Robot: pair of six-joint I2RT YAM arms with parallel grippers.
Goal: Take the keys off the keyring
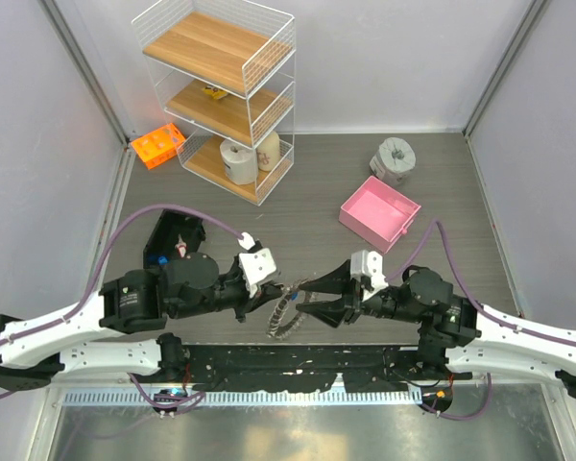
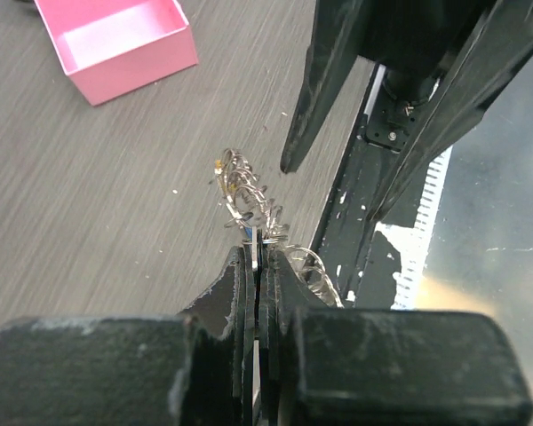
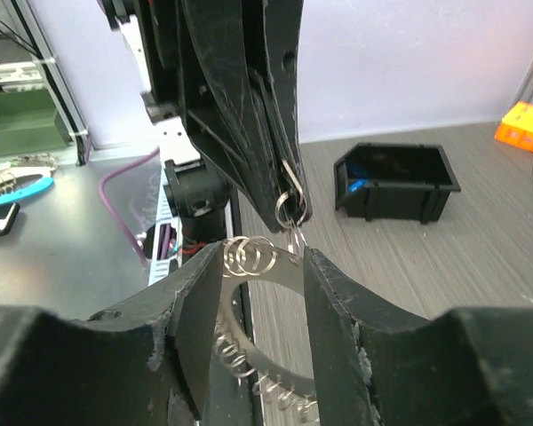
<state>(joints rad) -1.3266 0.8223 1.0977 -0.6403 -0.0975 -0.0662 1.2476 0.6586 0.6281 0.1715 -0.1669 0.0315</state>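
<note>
Your left gripper (image 2: pixel 256 262) clenches the keyring (image 2: pixel 247 197), holding it steady; your right gripper (image 3: pixel 265 262), released, straddles it, likely ready to pull.

The left gripper (image 1: pixel 275 289) pinches the keyring (image 1: pixel 280 319), and the right gripper (image 1: pixel 300 298), jaws spread, points at it.

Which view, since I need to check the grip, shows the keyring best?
Right wrist: the keyring fills the centre, held in the shut jaws of the left gripper, between the open jaws of the right gripper. Left wrist shows only a few coils above its jaws; top external, a small thin loop between the arms.
</note>
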